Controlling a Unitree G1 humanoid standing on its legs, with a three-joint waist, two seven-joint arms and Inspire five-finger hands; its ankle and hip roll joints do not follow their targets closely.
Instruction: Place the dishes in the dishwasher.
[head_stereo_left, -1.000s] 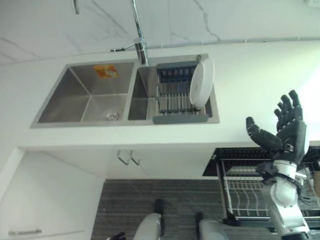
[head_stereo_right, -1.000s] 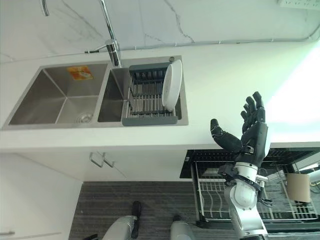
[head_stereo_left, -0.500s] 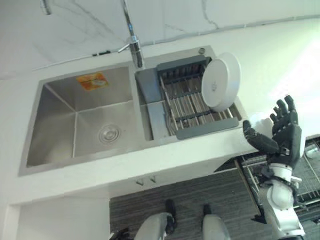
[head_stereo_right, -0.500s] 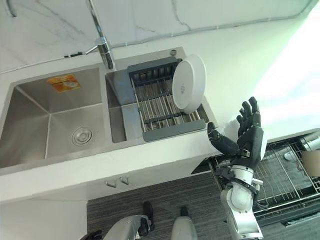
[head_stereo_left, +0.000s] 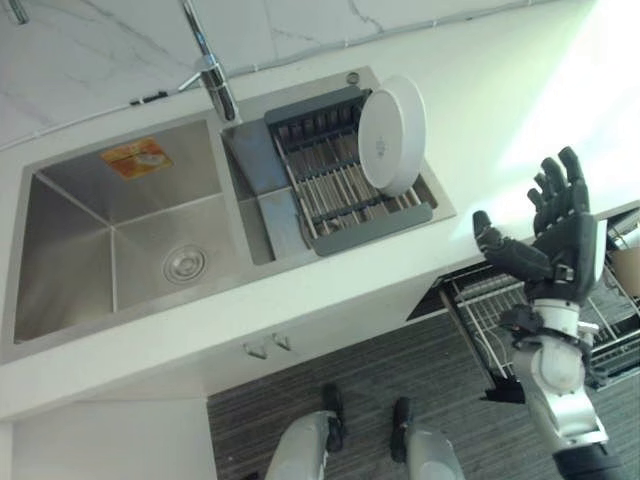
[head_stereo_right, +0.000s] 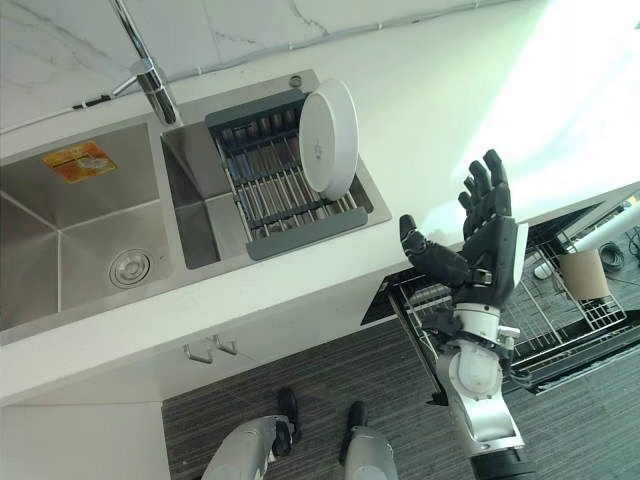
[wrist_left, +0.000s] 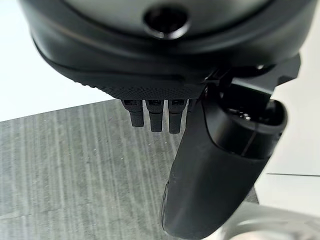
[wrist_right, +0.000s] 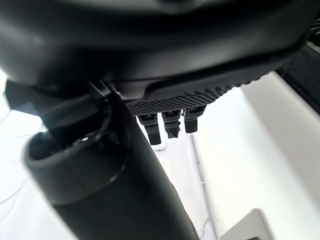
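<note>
We judge the task barely begun: the white plate (head_stereo_left: 392, 135) stands on edge in the drying rack (head_stereo_left: 340, 180) over the sink's right basin, the dishwasher rack (head_stereo_right: 560, 320) is pulled out, and our right hand (head_stereo_left: 555, 240) hovers empty off the counter's front-right edge, fingers spread wide; left hand (wrist_left: 165, 60) hangs relaxed, empty.

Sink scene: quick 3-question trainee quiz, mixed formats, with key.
1. True or false: the white plate stands on edge in the drying rack.
2. The right hand is: A) shut on the plate B) open, holding nothing C) inside the sink.
3. Fill in: the dishwasher rack below the counter is pulled ____.

Key: 1 true; 2 B; 3 out.
</note>
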